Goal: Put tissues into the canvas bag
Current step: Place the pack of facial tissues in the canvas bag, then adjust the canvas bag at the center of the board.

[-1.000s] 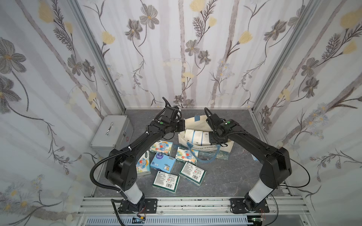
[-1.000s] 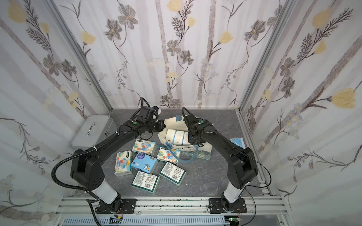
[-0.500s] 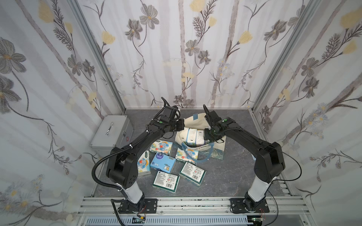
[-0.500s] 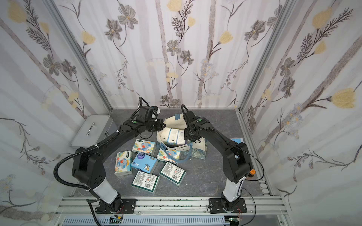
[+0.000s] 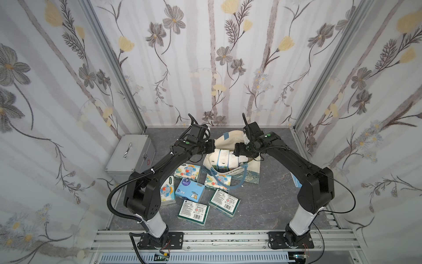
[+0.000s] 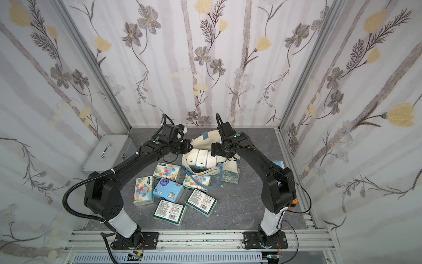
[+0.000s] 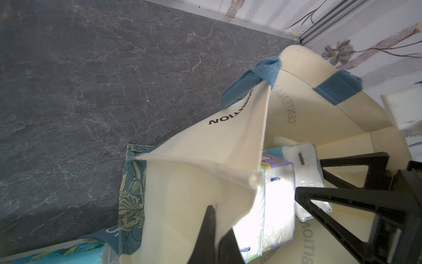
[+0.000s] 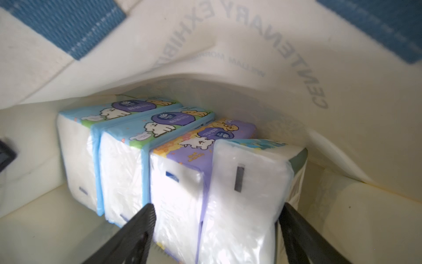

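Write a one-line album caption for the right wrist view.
Four tissue packs stand side by side inside the canvas bag, the right gripper open astride two of them.

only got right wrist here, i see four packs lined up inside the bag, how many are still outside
Observer: Six tissue packs lie on the table in front of the canvas bag, in both top views.
Operator: whats holding the bag open
Observer: The left gripper is shut on the bag's rim, on the left arm's side.
Operator: any of the loose ones awkward to grab
Observer: Perhaps one: the bag's blue handle lies across an elephant-print pack.
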Motion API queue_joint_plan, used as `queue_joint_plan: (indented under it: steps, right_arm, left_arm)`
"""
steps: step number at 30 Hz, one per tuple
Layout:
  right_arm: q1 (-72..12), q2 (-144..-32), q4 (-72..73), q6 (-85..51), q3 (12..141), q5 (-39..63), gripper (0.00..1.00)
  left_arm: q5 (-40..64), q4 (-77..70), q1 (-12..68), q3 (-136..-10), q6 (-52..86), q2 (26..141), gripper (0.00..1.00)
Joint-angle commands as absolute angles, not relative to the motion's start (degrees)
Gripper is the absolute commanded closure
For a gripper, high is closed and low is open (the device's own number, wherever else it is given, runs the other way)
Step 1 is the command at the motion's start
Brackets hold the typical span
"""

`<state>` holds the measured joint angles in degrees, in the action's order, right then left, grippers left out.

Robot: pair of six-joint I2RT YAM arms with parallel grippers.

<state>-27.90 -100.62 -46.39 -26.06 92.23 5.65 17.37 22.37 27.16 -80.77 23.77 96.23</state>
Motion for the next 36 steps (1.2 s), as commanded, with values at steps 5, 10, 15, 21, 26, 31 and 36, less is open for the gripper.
queue_joint_plan:
  steps: [5,10,15,21,26,31,36]
  right_arm:
    - [-26.35,-97.89,-45.29,-23.46,91.63,14.06,0.05]
    - [-25.32,-90.49,-48.39,-21.92,91.71,11.7,0.04]
    - [-23.7,-81.29,-51.36,-23.25,90.13,2.73,0.08]
    - [-21.99,-78.26,-56.66,-22.1,88.96,-8.54,0.26]
    - [-22.04,-80.92,-56.58,-21.79,87.1,-9.42,0.4]
    - [-21.99,-85.14,-52.63,-21.69,86.59,-6.27,0.46]
    - [-21.67,-90.29,-51.97,-20.92,90.63,-9.83,0.73]
  left_arm:
    - [14.67,26.42,25.01,-80.68,23.76,94.86,0.81]
    - [13.71,26.87,24.43,-80.77,23.3,94.34,0.61]
    - [14.13,26.5,23.53,-80.68,23.65,93.91,0.62]
    - [14.8,25.95,23.29,-80.21,24.09,93.13,0.63]
    - [15.55,25.58,23.29,-80.07,24.55,93.16,0.64]
    - [15.81,25.22,23.28,-79.8,24.58,93.11,0.64]
    - [15.91,24.9,23.2,-79.96,24.67,93.86,0.64]
